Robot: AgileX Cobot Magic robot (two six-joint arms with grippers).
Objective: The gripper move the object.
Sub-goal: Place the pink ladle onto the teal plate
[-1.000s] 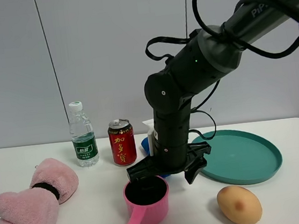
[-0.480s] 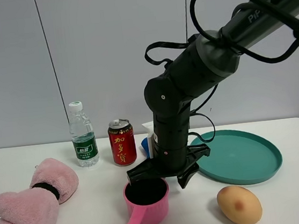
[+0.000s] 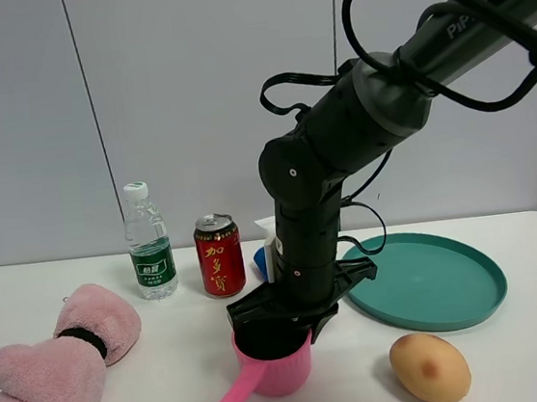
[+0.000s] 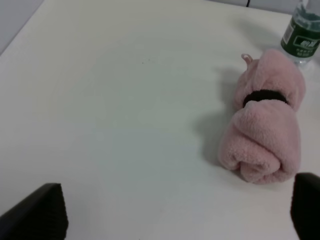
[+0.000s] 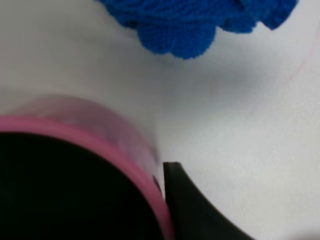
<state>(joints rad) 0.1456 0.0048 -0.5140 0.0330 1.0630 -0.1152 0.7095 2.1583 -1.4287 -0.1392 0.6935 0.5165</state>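
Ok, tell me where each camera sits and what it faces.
Exterior high: in front, raised, facing the table; shows right arm, gripper at pan.
Left wrist: looks down at towel, bottle; own fingertips show.
Right wrist: close above pan, blue cloth; one finger shows.
Shared with exterior: towel, bottle; pan.

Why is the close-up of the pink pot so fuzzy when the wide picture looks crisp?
Right wrist view: the pink pot sits almost against the lens, so its rim smears and the blue cloth is soft too. Exterior high view: sharp and evenly lit, only faint shadows on the table. Left wrist view: slightly soft, with a pale shadow beside the pink towel.
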